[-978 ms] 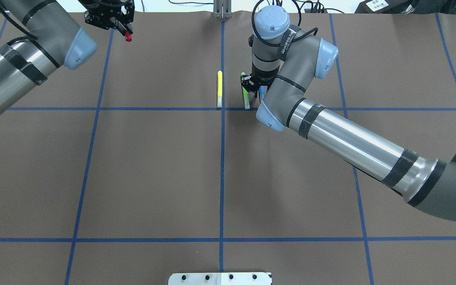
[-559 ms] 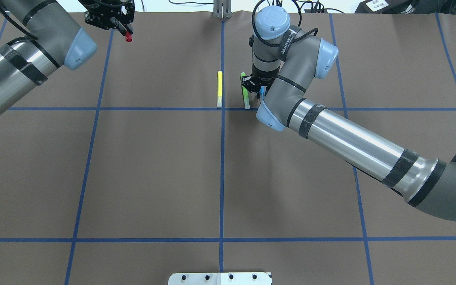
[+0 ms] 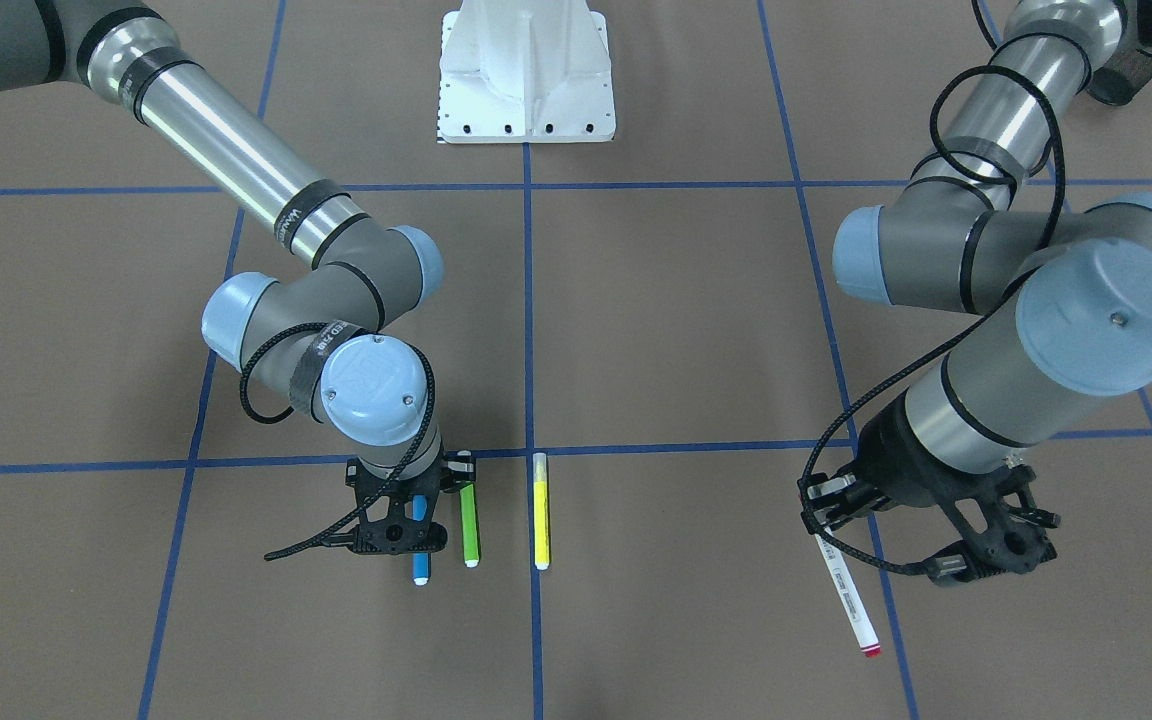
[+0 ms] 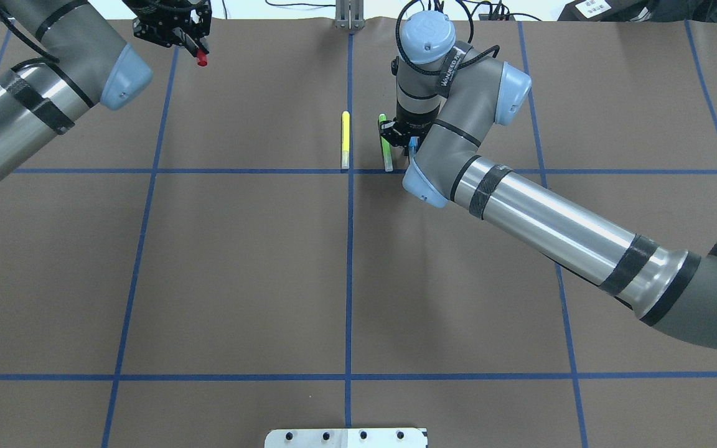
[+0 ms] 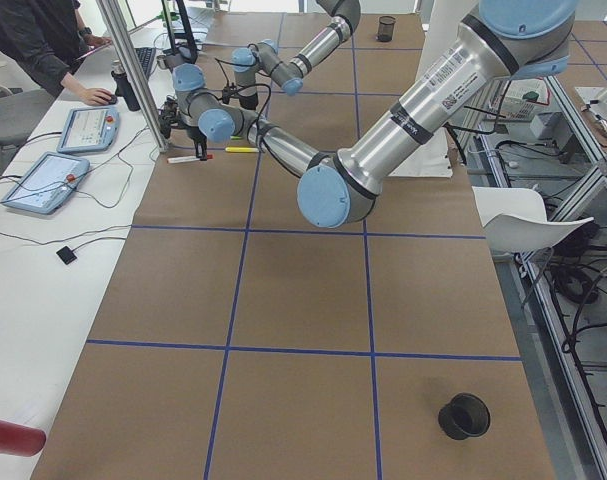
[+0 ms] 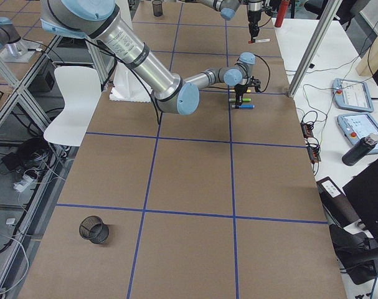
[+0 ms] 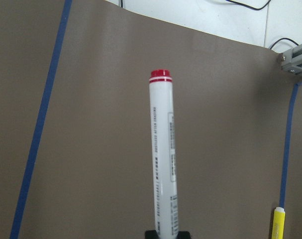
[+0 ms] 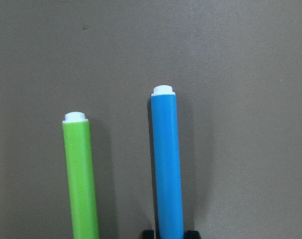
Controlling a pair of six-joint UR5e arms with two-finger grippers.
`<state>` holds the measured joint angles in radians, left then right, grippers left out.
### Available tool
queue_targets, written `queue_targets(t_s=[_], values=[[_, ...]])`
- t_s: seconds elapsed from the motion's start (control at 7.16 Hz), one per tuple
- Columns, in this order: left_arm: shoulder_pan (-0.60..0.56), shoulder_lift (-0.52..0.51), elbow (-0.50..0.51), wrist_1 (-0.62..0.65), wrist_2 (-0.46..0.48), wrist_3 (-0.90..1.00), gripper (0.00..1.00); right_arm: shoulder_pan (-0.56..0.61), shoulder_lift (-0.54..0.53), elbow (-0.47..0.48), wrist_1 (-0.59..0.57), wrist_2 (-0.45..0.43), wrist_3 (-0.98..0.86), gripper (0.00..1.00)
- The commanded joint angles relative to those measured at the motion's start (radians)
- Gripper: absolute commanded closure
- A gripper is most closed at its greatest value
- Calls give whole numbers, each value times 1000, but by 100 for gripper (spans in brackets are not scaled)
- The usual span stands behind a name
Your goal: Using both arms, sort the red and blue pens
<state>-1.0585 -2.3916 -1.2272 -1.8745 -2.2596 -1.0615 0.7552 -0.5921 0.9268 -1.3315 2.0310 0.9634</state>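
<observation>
Left arm's folded up over the far-left part of the table (image 4: 240, 261), its tool (image 3: 831, 515) clamped on the red pen (image 3: 846, 595), held off the surface. Right arm points straight down mid-table, tool (image 3: 414, 510) closing on the blue pen (image 3: 421, 560) right beside the green marker (image 3: 470, 525). The print on the red pen's barrel is too tiny to read.
</observation>
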Motion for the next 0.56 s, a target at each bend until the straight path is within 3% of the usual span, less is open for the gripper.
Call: queue_targets(t_s=[0.0, 0.14, 0.42], values=[[0, 0, 2, 0, 0, 2, 100, 0, 0, 0, 2, 0, 0, 90], [0, 0, 2, 0, 0, 0, 100, 0, 0, 0, 0, 0, 0, 100], [-1, 0, 2, 0, 0, 0, 100, 12, 3, 27, 0, 11, -11, 100]])
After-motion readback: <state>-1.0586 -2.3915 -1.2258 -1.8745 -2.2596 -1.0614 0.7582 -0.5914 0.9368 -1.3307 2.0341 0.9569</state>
